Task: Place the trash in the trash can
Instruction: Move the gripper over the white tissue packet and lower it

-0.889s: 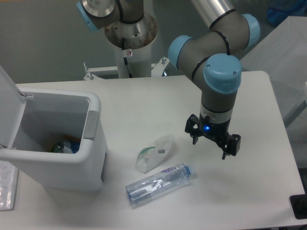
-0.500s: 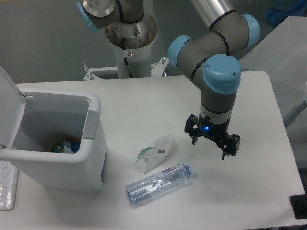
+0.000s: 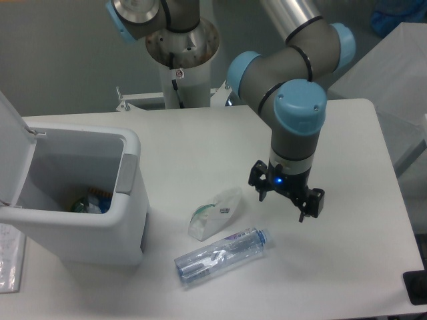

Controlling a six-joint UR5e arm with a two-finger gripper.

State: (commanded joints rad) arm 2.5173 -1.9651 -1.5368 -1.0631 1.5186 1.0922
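Observation:
Two pieces of trash lie on the white table. A crumpled translucent wrapper (image 3: 215, 212) with green inside sits near the middle. Just in front of it lies a crushed clear bottle (image 3: 219, 256) with a blue cap, pointing right. The white trash can (image 3: 130, 200) stands at the left with its lid flipped open and some rubbish at the bottom. My gripper (image 3: 285, 201) hangs open above the table, to the right of the wrapper and above the bottle's cap end, with nothing between its fingers.
The arm's base column (image 3: 181, 60) rises behind the table's far edge. A clear plastic sheet (image 3: 8, 263) lies left of the bin. A dark object (image 3: 416, 287) sits at the table's front right corner.
The gripper has shifted a little to the left, toward the wrapper. The wrapper, bottle and bin have not moved.

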